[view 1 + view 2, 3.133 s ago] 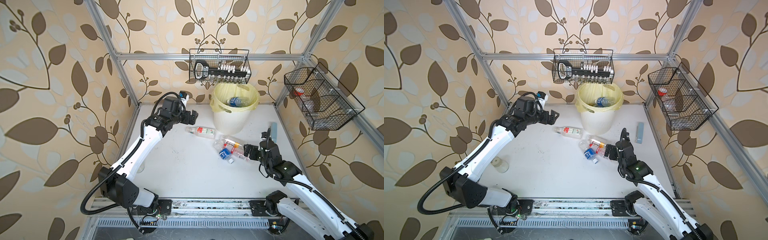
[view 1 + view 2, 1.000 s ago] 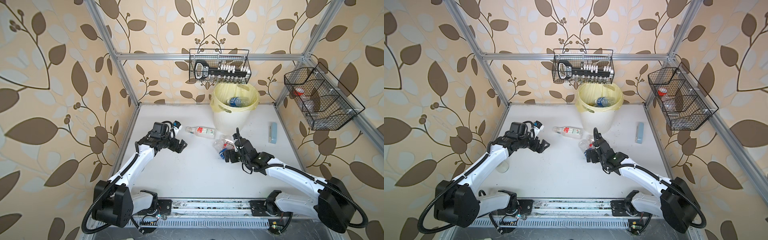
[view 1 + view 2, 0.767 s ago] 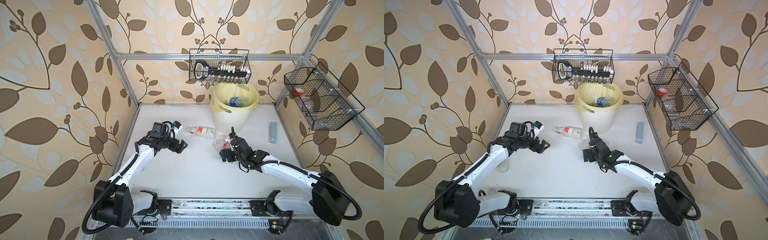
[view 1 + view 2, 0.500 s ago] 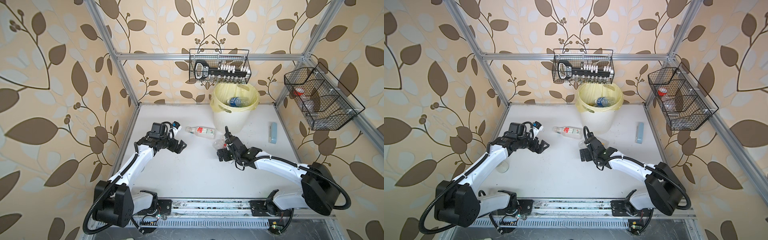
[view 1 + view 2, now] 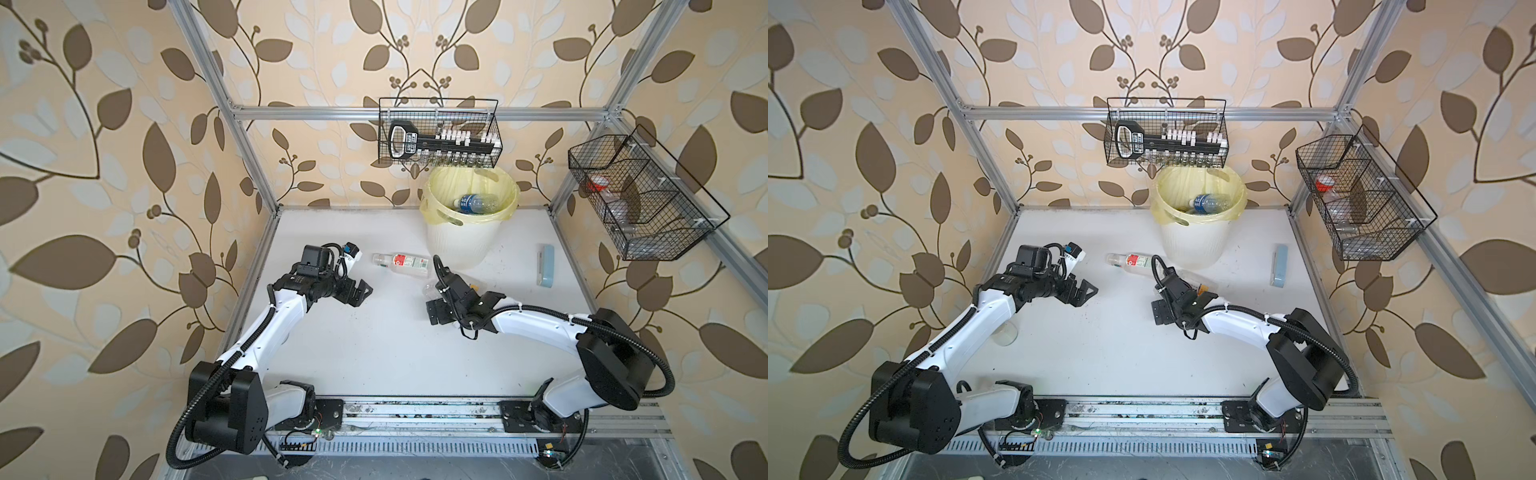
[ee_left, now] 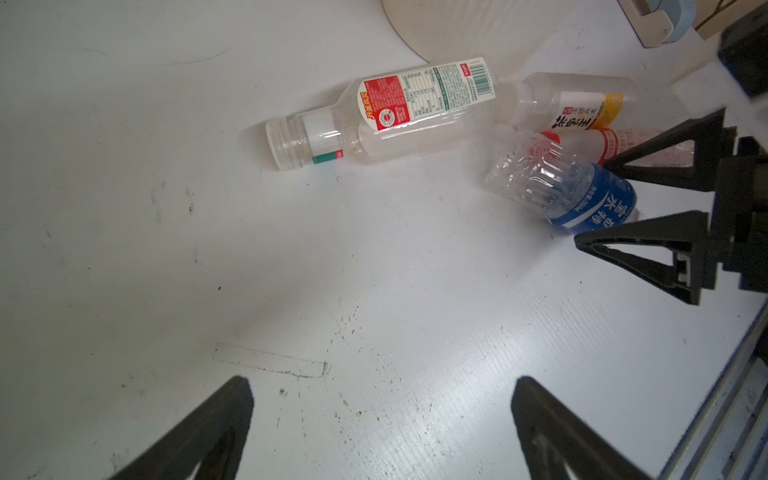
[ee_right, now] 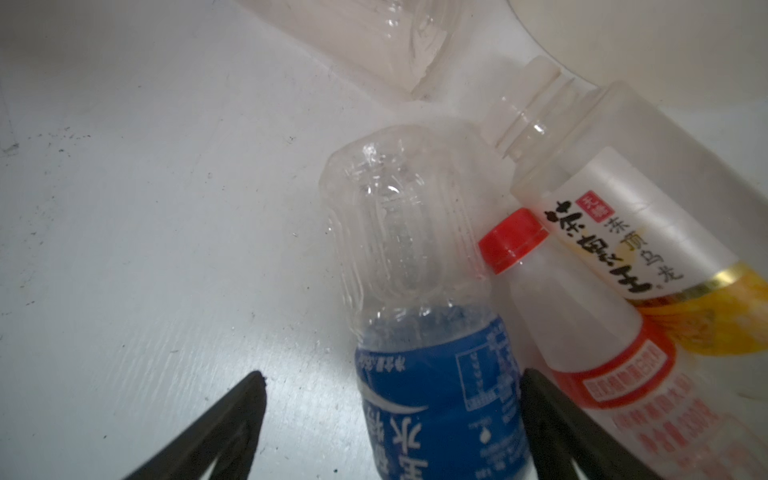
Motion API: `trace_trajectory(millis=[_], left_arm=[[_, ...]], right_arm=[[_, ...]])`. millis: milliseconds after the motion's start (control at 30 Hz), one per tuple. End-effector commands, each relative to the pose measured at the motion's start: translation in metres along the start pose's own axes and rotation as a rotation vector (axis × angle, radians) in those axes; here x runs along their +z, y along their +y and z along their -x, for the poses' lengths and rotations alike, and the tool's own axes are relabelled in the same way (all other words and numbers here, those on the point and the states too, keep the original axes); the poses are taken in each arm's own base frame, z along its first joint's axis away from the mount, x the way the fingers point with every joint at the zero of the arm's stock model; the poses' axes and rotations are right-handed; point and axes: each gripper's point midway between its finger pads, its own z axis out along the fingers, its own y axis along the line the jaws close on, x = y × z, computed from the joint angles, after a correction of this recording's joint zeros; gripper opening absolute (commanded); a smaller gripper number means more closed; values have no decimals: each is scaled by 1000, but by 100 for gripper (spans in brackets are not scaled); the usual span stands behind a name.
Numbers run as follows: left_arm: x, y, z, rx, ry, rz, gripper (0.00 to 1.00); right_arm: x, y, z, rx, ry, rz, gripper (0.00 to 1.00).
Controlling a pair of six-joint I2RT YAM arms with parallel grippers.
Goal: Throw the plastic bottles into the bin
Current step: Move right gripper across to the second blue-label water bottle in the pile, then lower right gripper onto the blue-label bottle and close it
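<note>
Right end effector [image 7: 392, 374] swung in, open astride clear blue-labelled plastic bottle [image 7: 419, 307], nothing gripped; needed centring, red-capped white bottle [image 7: 582, 332] sat just beside it.

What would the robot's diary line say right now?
right tool: open around blue-label bottle | left tool: open, empty | bin: a bottle shows inside

Cream-white ribbing on the bin [image 5: 457, 245]; pale yellow on its bag [image 5: 436, 210]. Clear with a blue label for the bottle inside [image 5: 473, 203]. On the white, dark-speckled counter [image 5: 374, 353]: a clear crinkled bottle [image 7: 415, 311] with blue label and white characters; a red-capped bottle [image 7: 582, 332] with red-and-white label; a tea bottle [image 7: 648, 199] labelled white, black and orange-yellow; a white-capped bottle [image 6: 395, 116] labelled red, white and green. Pale blue case [image 5: 545, 271]. Black wire baskets [image 5: 673, 237]. Peach wallpaper [image 5: 104, 166] with brown and pale leaves.
</note>
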Motion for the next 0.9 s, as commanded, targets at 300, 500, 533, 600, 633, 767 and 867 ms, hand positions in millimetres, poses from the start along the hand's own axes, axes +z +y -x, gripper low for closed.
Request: trace_trajectory(millis=[300,500,533,600,633,767,867], left_arm=[[-1,-1,-2,4,-10,-24,99],[-1,-1,-2,2,-10,-27,99],[-1,0,-2,0,-10,-25,99],[-1,0,-2,-1,-10,-25,99],[-1,0,-2,-1,-11,-26,99],[-1,0,-2,-4,-11,-27,99],[-1,1,-2,-7,-11,-25,99]], right_arm=[[13,8,2,-5,13,-1,67],[15,10,5,-7,7,10,76],[16,11,4,-8,10,10,76],[18,12,5,-14,13,10,76],[19,12,5,-15,15,9,76],[24,15,6,-29,24,8,70],[24,15,8,-27,20,9,60]])
